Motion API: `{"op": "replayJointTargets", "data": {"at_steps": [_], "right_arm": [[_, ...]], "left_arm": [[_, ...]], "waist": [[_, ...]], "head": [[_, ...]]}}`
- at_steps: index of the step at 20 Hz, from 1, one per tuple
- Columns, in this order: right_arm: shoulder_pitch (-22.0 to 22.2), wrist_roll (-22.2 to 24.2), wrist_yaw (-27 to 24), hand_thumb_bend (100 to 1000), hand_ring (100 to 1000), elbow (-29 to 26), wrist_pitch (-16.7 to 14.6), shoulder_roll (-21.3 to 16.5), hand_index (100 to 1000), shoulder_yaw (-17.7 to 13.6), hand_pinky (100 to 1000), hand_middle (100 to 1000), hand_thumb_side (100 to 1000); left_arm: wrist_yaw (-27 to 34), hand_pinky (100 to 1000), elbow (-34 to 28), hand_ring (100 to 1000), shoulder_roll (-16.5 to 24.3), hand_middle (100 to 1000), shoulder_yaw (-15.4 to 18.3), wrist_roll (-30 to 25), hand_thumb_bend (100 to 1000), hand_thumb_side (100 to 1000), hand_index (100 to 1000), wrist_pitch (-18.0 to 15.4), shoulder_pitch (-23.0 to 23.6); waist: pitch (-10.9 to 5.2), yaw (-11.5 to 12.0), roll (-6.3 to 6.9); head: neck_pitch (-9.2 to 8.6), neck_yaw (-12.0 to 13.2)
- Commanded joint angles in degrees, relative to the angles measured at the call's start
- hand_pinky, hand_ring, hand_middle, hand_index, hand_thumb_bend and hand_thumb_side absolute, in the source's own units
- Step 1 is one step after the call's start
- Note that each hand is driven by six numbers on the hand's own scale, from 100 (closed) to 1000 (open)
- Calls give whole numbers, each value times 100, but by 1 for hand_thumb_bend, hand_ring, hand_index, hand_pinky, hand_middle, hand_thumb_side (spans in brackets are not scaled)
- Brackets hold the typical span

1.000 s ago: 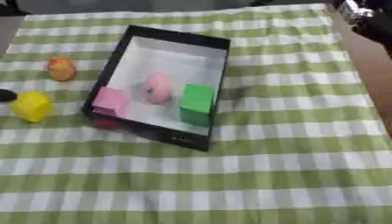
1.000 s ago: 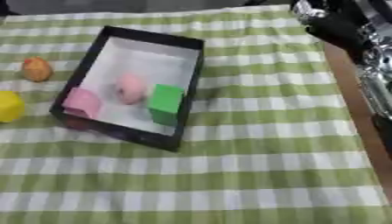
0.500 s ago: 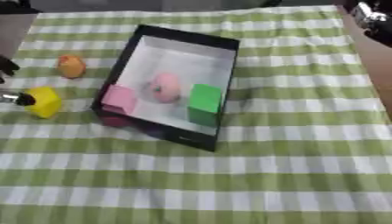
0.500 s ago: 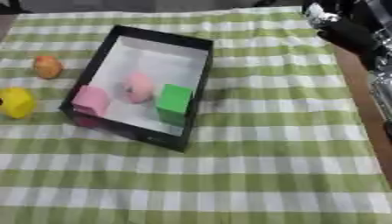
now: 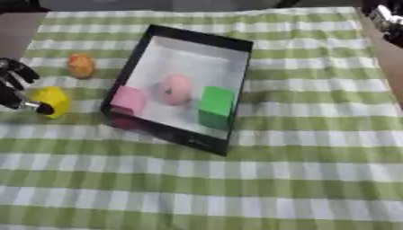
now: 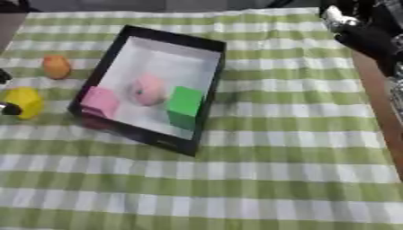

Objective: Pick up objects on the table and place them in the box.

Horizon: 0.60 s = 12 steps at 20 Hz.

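On the bench: a green and white checked cloth [image 5: 299,134] covers the bench [image 6: 378,108], whose bare brown edge shows down the right side.
Box: a black box [image 5: 233,96] with a pale inside lies askew at the middle of the cloth.
Inside the box: a pink block [image 5: 128,99] at the left, a pink rounded thing [image 5: 176,89] just beside it in the middle, a green block [image 5: 216,104] at the right; whether they touch I cannot tell.
Outside the box: a yellow object [image 5: 52,100] lies on the cloth to the left of the box, and a small orange object [image 5: 80,65] lies farther back, near the box's left wall but apart from it.
Left hand: the left hand [image 5: 14,87] comes in at the left edge, fingers spread and partly bent; one pale finger with a dark tip lies against the near side of the yellow object, with nothing closed round it.
Right hand: the right hand [image 6: 364,32], dark, sits at the top right corner above the bench edge; whether its fingers are spread or curled I cannot tell.
Left eye view only: it shows most of the left hand, where the right eye view catches just two fingertips at the edge.
Right eye view only: it shows the right hand and arm far more fully; the left eye view has only a scrap in the corner.
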Motion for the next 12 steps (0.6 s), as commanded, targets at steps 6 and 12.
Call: {"op": "replayJointTargets", "data": {"at_steps": [6, 12], "right_arm": [[-4, 0, -19, 156, 783, -21, 18, -28, 756, -34, 936, 688, 425], [-5, -12, -25, 150, 784, 8, 27, -1, 756, -36, 938, 689, 429]], "left_arm": [[-497, 784, 266, 753, -213, 746, -66, 513, 743, 345, 817, 212, -232], [-605, 747, 304, 713, -317, 698, -163, 509, 600, 237, 756, 129, -266]], "waist": [[-192, -21, 83], [-185, -39, 92]], "head": [[-15, 38], [-15, 24]]}}
